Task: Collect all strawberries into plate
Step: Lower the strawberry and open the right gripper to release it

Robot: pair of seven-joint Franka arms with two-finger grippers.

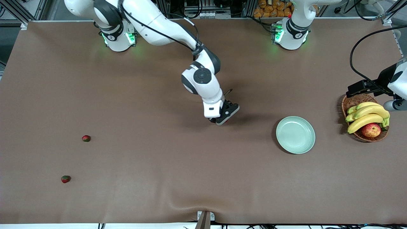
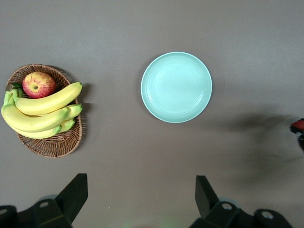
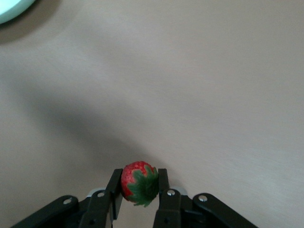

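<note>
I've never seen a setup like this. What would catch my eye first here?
Probably the right gripper, up over the middle of the brown table, shut on a small red strawberry. Next, the empty mint-green plate toward the left arm's end, beside a wicker basket of bananas and an apple.

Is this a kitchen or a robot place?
Most likely a robot lab, not a kitchen. Two white robot arms are bolted along a brown-covered table, and the right tool holds a strawberry. A plate and fruit basket look like practice props.
</note>
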